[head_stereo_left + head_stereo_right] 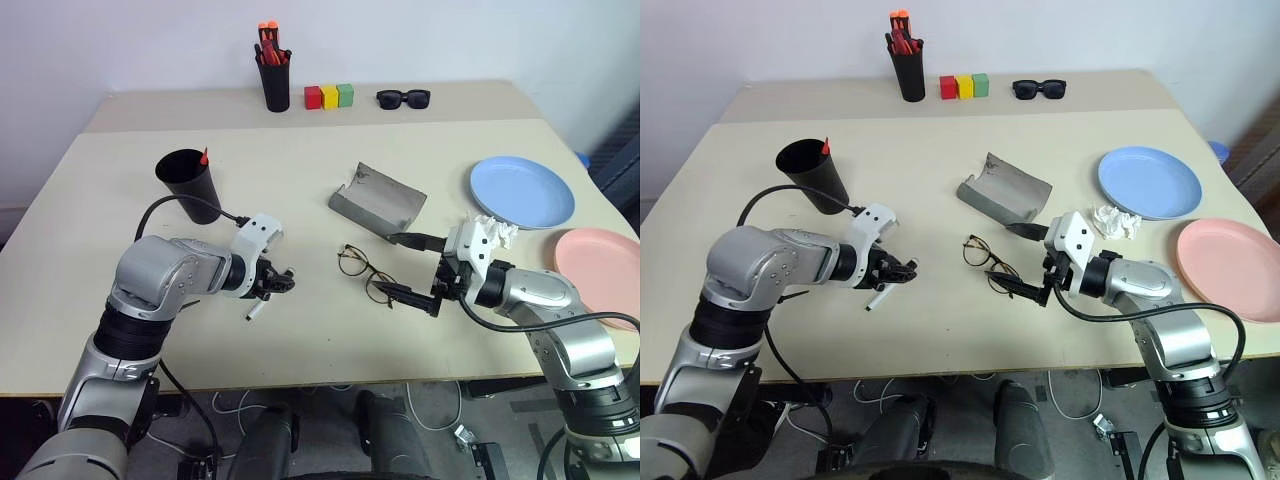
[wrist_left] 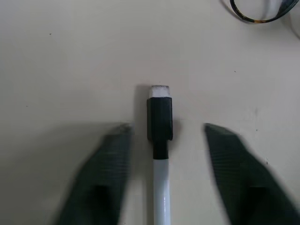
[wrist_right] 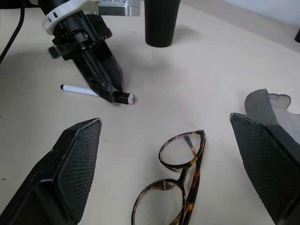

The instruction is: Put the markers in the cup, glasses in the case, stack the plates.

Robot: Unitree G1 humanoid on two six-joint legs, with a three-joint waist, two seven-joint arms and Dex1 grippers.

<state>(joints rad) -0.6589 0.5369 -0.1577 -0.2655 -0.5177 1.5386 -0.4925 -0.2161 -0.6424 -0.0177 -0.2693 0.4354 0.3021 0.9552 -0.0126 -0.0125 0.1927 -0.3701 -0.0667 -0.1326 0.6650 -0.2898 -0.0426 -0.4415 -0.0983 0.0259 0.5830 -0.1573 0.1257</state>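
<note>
- The left gripper [image 1: 272, 283] pointed down at the table [image 1: 300, 340], its two fingers straddling the white marker [image 2: 160, 154] with a gap on either side; they stood partly open and not yet touching it.
- That marker lay flat on the table, its black cap pointing away from the wrist, toward the glasses [image 1: 362, 270].
- The right gripper [image 1: 412, 268] hung wide open, holding nothing, with the glasses lying on the table just beside and between its fingertips.
- The grey case [image 1: 378, 200] sat open just beyond the glasses, toward the far side.
- The black cup [image 1: 187, 183] stood far-left of the left gripper, a red tip poking above its rim; the rest of that marker was hidden inside.
- The blue plate [image 1: 522, 190] lay at the right, and the pink plate [image 1: 600, 262] nearer, cut off by the picture's edge; they were not stacked.
- Something white and crumpled [image 1: 1115, 221] lay by the blue plate; I could not tell what it was.
</note>
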